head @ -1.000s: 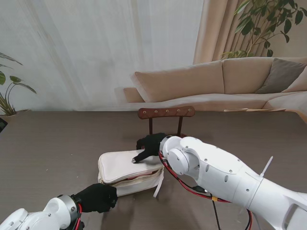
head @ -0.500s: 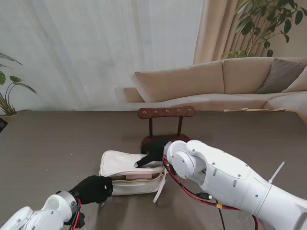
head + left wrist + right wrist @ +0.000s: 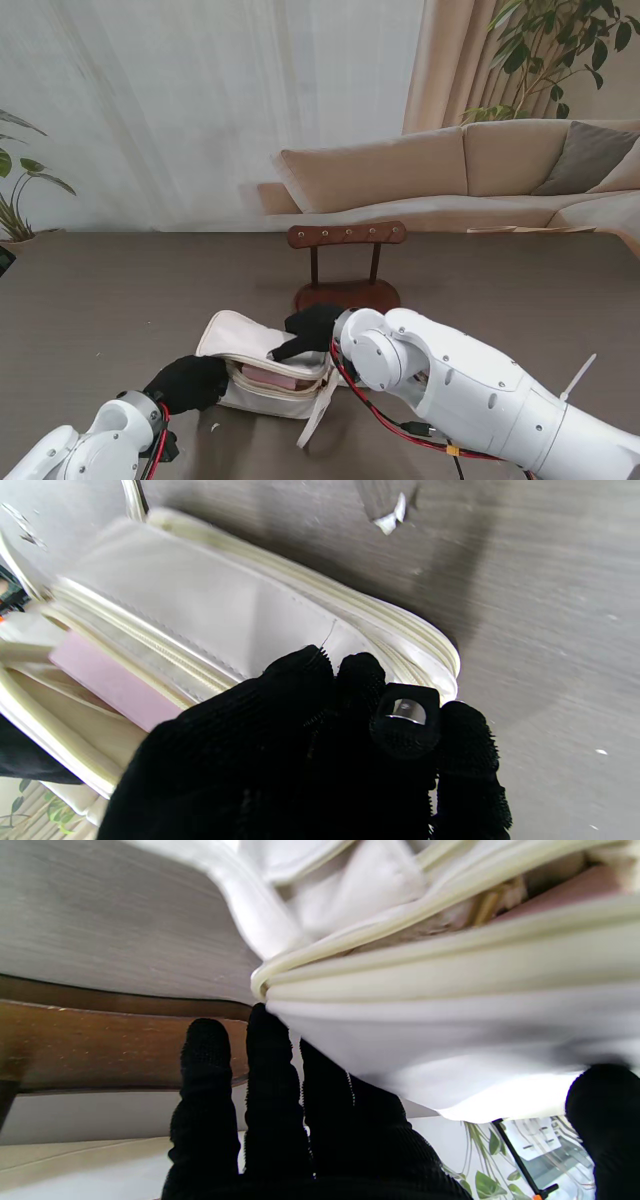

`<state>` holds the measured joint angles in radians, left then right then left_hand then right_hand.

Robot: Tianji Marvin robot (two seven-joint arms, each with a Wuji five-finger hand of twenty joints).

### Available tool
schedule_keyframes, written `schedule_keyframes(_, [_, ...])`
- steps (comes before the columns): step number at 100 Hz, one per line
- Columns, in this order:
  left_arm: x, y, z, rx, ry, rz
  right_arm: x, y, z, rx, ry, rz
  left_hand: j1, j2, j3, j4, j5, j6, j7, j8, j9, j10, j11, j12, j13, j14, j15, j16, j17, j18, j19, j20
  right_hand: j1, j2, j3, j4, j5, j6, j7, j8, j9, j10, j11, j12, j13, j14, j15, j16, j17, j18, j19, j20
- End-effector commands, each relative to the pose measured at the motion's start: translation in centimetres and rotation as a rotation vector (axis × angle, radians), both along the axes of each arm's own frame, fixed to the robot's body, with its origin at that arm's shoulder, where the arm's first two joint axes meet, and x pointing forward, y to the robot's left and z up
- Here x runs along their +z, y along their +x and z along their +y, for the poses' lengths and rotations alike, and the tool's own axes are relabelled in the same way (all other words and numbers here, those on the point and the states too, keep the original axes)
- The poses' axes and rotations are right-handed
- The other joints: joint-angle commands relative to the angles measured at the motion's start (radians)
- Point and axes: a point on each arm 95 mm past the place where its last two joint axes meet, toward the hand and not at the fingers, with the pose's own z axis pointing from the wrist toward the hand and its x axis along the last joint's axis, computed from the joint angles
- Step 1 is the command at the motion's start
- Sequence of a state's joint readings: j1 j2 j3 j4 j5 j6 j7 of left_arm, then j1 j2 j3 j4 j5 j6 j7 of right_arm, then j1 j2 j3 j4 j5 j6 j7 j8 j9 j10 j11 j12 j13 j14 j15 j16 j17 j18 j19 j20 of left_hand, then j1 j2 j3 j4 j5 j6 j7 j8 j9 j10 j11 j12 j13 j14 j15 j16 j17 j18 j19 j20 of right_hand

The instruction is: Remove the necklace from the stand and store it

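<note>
Necklace: not visible on the stand's pegs; whether it lies inside the pouch cannot be told.
Stand [image 3: 346, 262]: dark wooden bar with a row of pegs on two posts over an oval base, upright on the table [image 3: 120, 290], just beyond the pouch.
Pouch [image 3: 262, 370]: cream zippered case lying open, lid tilted up toward the far left, a pink item showing inside; its strap trails toward me on the right.
Left hand [image 3: 187, 383]: black-gloved, fingers [image 3: 305, 680] curled against the pouch's near left corner, closed on its zippered edge.
Right hand [image 3: 310, 328]: black-gloved, fingers [image 3: 265, 1065] behind the raised lid and thumb in front of it, holding the lid open.
</note>
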<state>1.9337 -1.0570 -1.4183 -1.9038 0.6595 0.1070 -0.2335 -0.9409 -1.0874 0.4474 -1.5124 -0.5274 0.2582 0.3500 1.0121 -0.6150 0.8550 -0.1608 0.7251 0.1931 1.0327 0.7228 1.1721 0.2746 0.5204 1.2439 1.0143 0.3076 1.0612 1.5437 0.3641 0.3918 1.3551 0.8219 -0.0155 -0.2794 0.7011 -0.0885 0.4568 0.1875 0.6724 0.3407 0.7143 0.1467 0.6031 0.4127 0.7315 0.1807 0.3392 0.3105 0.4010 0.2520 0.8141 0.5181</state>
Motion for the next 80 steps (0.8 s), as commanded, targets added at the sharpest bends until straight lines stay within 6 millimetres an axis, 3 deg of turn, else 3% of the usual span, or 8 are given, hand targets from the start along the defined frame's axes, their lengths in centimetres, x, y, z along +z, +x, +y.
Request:
schedule_keyframes(1, [0.5,0.5,0.6,0.023,0.003,-0.009,-0.6,-2.3,1.6,0.065,0.016,0.048,0.016,0.011,0.051,0.005,0.038,-0.031,0.085,0.025,0.026,0.011,-0.003,-0.006,0.038,-0.026,-0.002,0.016,0.01,-0.026,0.04,-0.004,0.027,-0.016,-0.051,0.016,0.054,-0.232,0.119,0.046,-0.01,-0.09,-0.042,-0.021,0.038,0.012,0.012,0.012,-0.151,-0.016,0.043,-0.012])
schedule_keyframes(23, [1.2,2.3,1.3,0.064,-0.005,-0.047,-0.1,-3.5,1.5,0.092,0.024,0.05,0.019,0.009,0.055,0.005,0.042,-0.026,0.083,0.023,0.028,0.016,-0.004,-0.007,0.042,-0.017,-0.006,0.013,0.01,-0.019,0.041,-0.007,0.046,-0.021,-0.054,0.021,0.049,-0.231,0.115,0.045,-0.014,-0.087,-0.043,-0.022,0.037,0.015,0.013,0.012,-0.152,-0.015,0.049,-0.02])
schedule_keyframes(57, [1.6,6.5,0.0,0.034,-0.026,-0.048,0.0,-5.5,1.0,0.122,0.053,0.019,0.018,0.011,0.053,0.003,0.042,-0.026,0.081,0.024,0.027,0.015,-0.004,-0.007,0.042,-0.017,-0.009,0.011,0.01,-0.02,0.04,-0.01,0.069,-0.036,-0.05,0.029,0.058,-0.229,0.114,0.044,-0.008,-0.084,-0.042,-0.024,0.046,0.018,0.018,0.012,-0.148,-0.012,0.06,-0.029])
schedule_keyframes(80, [2.3,6.4,0.3,0.004,0.005,-0.033,0.5,-5.3,0.8,0.126,0.039,-0.051,0.016,0.015,0.05,0.0,0.037,-0.034,0.081,0.026,0.025,0.007,-0.004,-0.007,0.038,-0.026,-0.01,0.011,0.011,-0.025,0.041,-0.012,0.074,-0.037,-0.049,0.032,0.045,-0.225,0.105,0.039,-0.01,-0.082,-0.04,-0.025,0.048,0.02,0.018,0.011,-0.145,-0.01,0.068,-0.035])
